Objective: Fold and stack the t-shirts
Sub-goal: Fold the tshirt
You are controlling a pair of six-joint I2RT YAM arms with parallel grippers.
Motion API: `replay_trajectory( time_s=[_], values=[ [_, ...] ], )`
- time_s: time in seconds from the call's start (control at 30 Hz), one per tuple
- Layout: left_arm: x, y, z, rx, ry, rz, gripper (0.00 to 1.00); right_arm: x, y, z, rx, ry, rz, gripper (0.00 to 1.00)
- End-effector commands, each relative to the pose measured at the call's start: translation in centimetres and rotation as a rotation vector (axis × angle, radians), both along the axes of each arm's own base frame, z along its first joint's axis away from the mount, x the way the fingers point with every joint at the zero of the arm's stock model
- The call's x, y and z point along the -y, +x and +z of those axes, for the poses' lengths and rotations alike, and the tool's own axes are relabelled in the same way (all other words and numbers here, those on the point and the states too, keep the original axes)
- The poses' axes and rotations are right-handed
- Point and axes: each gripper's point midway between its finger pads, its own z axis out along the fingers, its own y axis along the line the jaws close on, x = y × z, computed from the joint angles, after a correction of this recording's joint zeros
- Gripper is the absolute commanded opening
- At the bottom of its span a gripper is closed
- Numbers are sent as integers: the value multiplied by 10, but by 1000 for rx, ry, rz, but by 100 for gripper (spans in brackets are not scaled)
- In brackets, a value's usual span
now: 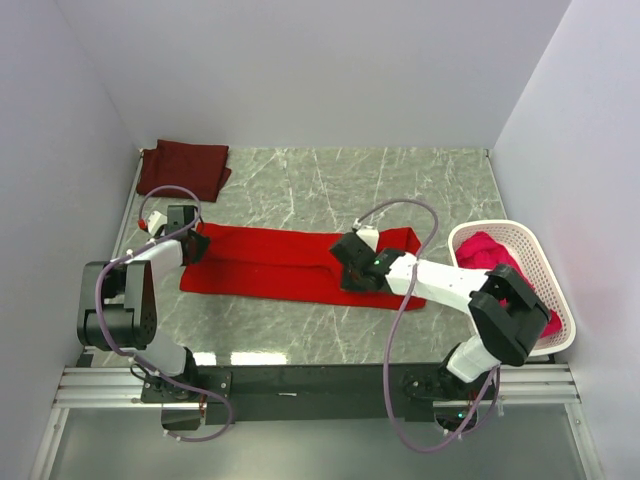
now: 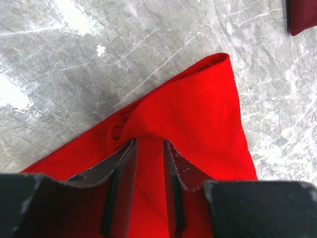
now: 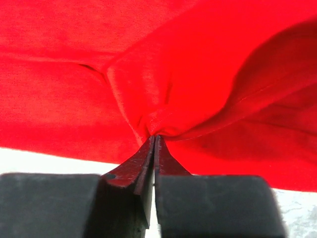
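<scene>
**Item:** bright red cloth t-shirt (image 1: 290, 265), folded into a long band, lying flat across the middle of the grey marbled bench (image 1: 400, 180).

**Axis:** the long axis runs left to right, and the right end lies slightly nearer me. I cannot tell which end is the collar.

**Left gripper** (image 2: 150, 145): at the band's left end. The jaws are narrowly apart with a ridge of cloth standing between them, and I judge it pinched.

**Right gripper** (image 3: 155, 140): right of the band's middle. The jaws are all but closed on a small gather of cloth.

**Other stock:**
- dark maroon folded t-shirt (image 1: 183, 166), at the far left corner
- pinkish-red crumpled t-shirt (image 1: 487, 250), in the white perforated plastic basket (image 1: 540, 262) at right

**Risks, as I judge them:**
- The right pinch looks thin and may take only the top layer, so a lift would open the band.
- Uneven lifting by my two arms would skew the next fold.
- The looser left hold could slip.
</scene>
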Motion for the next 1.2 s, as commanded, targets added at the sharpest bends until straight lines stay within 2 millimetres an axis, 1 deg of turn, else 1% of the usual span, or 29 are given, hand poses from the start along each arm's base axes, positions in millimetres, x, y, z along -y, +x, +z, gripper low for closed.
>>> replay_trajectory(
  time_s=[0.0,0.03,0.07,0.1,0.13,0.2,0.23,0.3,0.33,0.4,0.43,0.5,0.53,0.57,0.63,0.67,0.7,0.73,0.77,0.8,0.83,0.87,0.9,0.97,1.0,1.07,1.1,1.13,1.17],
  values=[
    [-1,12,19,55,-5,-11,33,6,5,11,76,29,-88,9],
    [0,13,20,58,-7,-17,33,6,5,13,87,40,-89,18],
    [1,16,23,66,-11,-23,33,4,5,21,112,60,-86,22],
    [1,16,22,64,-12,-23,33,6,3,20,115,60,-81,25],
    [2,18,24,72,-14,-27,34,7,3,22,125,65,-81,31],
    [5,21,27,83,-21,-43,34,12,4,28,142,58,-92,36],
    [6,21,27,82,-23,-49,34,13,4,32,151,60,-96,42],
    [7,25,31,91,-25,-63,34,16,7,49,191,82,-105,47],
    [7,26,34,98,-25,-70,35,28,9,54,207,47,-133,52],
    [10,29,40,116,-25,-87,35,41,18,71,238,37,-176,56],
    [12,31,45,129,-28,-103,36,57,27,74,236,22,-212,57],
    [14,35,53,150,-29,-126,36,76,40,73,225,31,-251,57],
    [19,36,56,155,-40,-146,36,92,52,73,223,26,-285,57],
    [21,39,61,163,-44,-160,36,96,57,65,199,4,-292,57],
    [31,41,67,178,-47,-200,36,104,65,57,177,-29,-298,57],
    [38,43,71,190,-55,-233,36,108,72,49,155,-34,-309,57],
    [39,44,74,194,-54,-243,36,109,76,45,145,-32,-314,57],
    [56,45,78,201,-58,-292,36,108,82,44,145,-24,-315,57],
    [65,45,79,204,-65,-324,37,109,88,39,130,-26,-325,57],
    [81,45,81,207,-62,-379,37,109,91,38,128,-26,-327,57],
    [89,45,80,197,-66,-408,37,107,95,36,125,-20,-325,57],
    [99,47,84,203,-74,-439,37,104,99,32,108,-20,-321,57],
    [115,47,85,213,-86,-486,37,102,101,29,99,-19,-318,57],
    [132,46,84,208,-106,-530,36,99,104,22,83,-21,-315,57],
    [147,43,83,205,-116,-567,37,99,104,20,79,-26,-318,56],
    [163,44,83,206,-127,-607,36,100,104,15,70,-31,-321,51],
    [177,40,81,200,-132,-642,36,99,104,14,67,-28,-319,47],
    [186,41,80,196,-136,-663,36,99,103,13,65,-25,-319,36],
    [194,40,79,193,-140,-687,36,100,99,10,58,-29,-318,29]
  ],
)
